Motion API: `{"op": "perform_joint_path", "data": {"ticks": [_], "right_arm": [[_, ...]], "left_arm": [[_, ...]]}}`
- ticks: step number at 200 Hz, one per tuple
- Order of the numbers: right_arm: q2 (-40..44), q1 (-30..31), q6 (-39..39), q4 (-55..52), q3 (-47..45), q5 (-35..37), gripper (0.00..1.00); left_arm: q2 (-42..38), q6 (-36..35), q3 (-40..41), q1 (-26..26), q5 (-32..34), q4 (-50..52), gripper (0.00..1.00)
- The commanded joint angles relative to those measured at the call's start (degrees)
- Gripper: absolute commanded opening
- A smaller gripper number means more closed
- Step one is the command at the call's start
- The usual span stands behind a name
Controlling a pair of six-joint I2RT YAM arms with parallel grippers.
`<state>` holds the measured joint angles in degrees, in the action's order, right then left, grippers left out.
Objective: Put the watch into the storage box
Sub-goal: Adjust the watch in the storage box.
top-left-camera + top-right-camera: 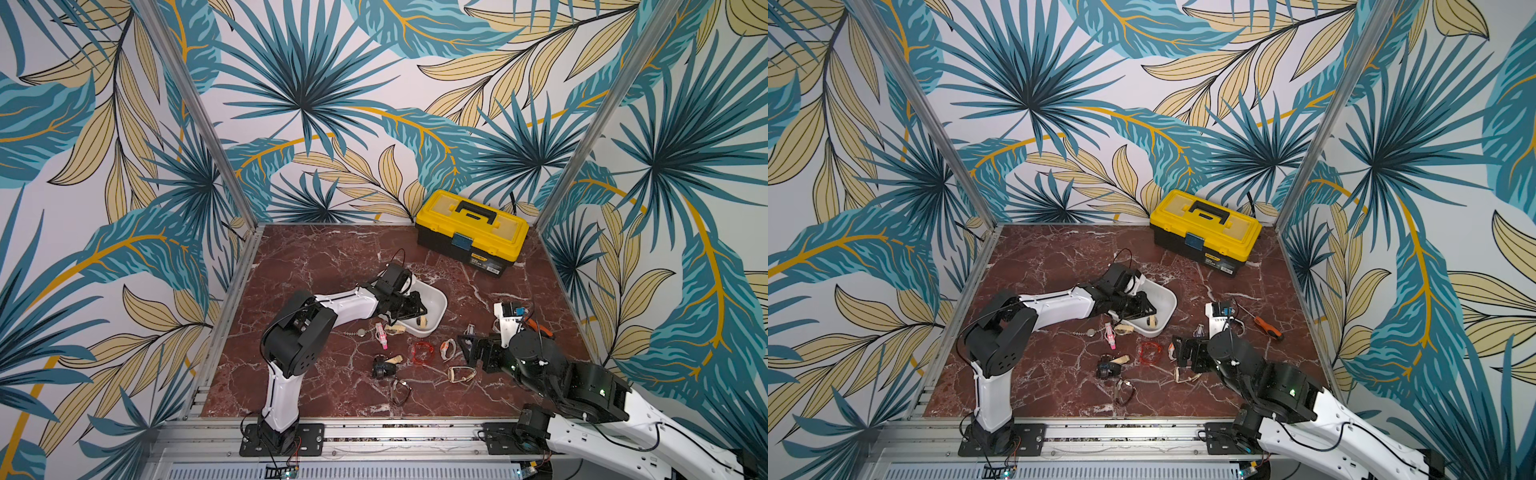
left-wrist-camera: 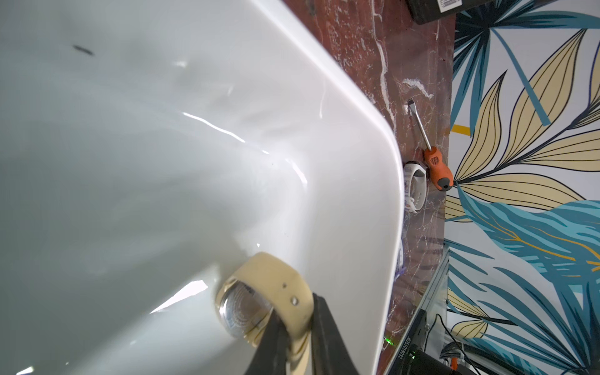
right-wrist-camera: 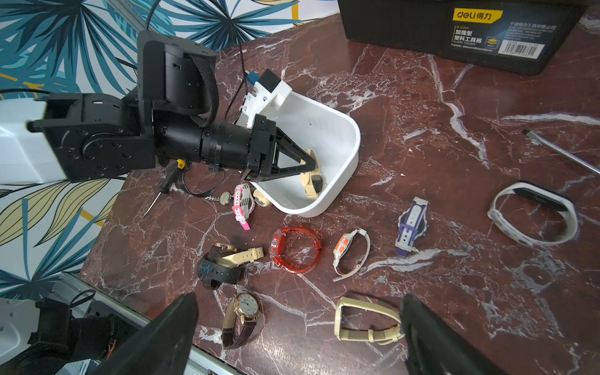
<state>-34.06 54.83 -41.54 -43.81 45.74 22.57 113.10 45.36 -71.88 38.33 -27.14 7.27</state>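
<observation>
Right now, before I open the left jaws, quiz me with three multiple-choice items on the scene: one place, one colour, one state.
1. Where is the cream watch that the left jaws pinch?
A. on the yellow toolbox
B. inside the storage box
C. beside the red watch on the table

2. What colour is the handle of the screwdriver?
A. blue
B. green
C. orange and black

3. How do the right jaws stand?
A. wide open, gripping nothing
B. shut on the red watch
C. shut on the screwdriver

Answers:
1 B: the right wrist view shows it within the box's white walls.
2 C: this is plain in the left wrist view.
3 A: they stand far apart above the table.
</observation>
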Motion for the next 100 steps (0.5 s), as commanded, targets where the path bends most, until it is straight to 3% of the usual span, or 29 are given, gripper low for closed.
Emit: {"op": "perform_joint_path", "data": {"ticks": [1, 40, 69, 100], "right_arm": [[-0.5, -0.2, 0.4, -0.9, 0.1, 1.3, 1.00], [-0.8, -0.2, 0.1, -1.6, 0.0, 1.9, 1.00], [-1.0, -0.2, -0.5, -2.0, -0.2, 2.0, 1.00], [-1.2, -0.3, -0.5, -1.6, 0.0, 2.0, 1.00]], "left_arm": [[-0.9, -3.4, -3.6, -0.7, 2.1, 4.1, 0.13], [-3.0, -16.7, -13.0, -0.7, 12.7, 26.7, 0.10], [1.0, -26.2, -22.5, -0.7, 22.6, 43.7, 0.09], [7.0, -30.8, -28.9, -0.7, 28.9, 50.4, 0.07]]}}
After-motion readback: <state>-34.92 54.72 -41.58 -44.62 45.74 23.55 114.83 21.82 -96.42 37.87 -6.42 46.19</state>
